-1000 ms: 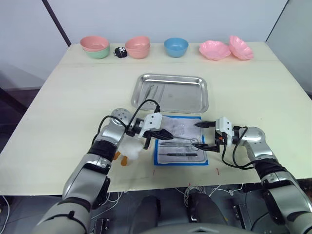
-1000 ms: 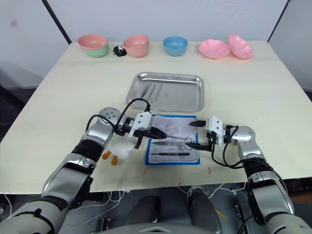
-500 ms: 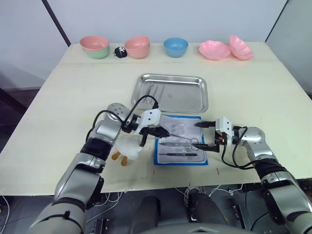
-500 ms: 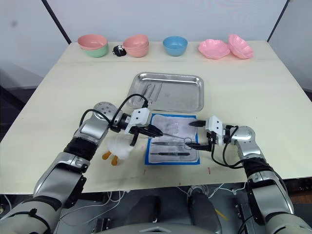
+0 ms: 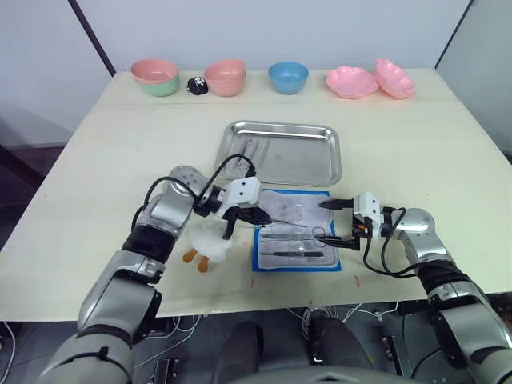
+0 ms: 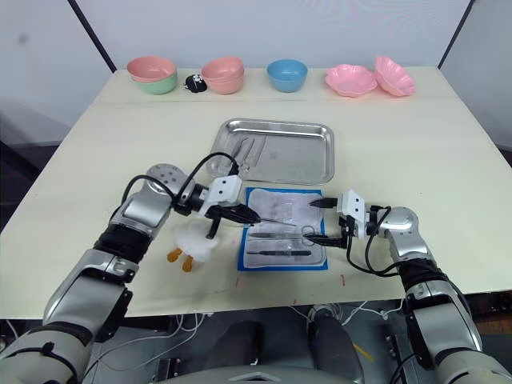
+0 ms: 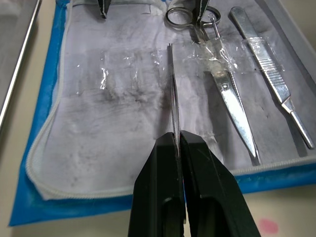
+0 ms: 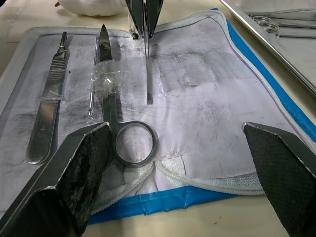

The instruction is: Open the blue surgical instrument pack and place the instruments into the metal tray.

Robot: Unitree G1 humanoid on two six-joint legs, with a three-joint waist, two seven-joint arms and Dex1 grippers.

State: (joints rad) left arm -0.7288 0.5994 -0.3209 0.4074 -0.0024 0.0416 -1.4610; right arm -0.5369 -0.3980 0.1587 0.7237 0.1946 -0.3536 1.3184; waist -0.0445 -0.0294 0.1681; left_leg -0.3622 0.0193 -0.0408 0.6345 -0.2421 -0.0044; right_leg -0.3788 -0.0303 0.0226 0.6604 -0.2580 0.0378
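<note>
The blue surgical instrument pack [image 5: 294,233] lies open on the table just in front of the metal tray [image 5: 280,126], its white lining facing up. My left gripper [image 7: 176,140] is shut on a slim silver tool [image 7: 173,94], held low over the lining. Ring-handled scissors [image 7: 223,79] and a flat-handled tool [image 7: 269,74] lie on the lining under clear tape. My right gripper [image 5: 328,222] stands open at the pack's right edge, its fingers either side of the scissors' ring [image 8: 133,143]. A few instruments [image 5: 253,148] lie in the tray's left part.
A white toy duck [image 5: 210,244] sits just left of the pack, under my left wrist. Along the far edge stand stacked pink and green bowls [image 5: 156,77], pink bowls [image 5: 226,78], a blue bowl [image 5: 288,76], two pink dishes [image 5: 352,81] and a small black object [image 5: 197,84].
My left gripper has drawn back to the left with the slim tool, whose tip has slid away from the scissors' ring. The right gripper has stayed put.
</note>
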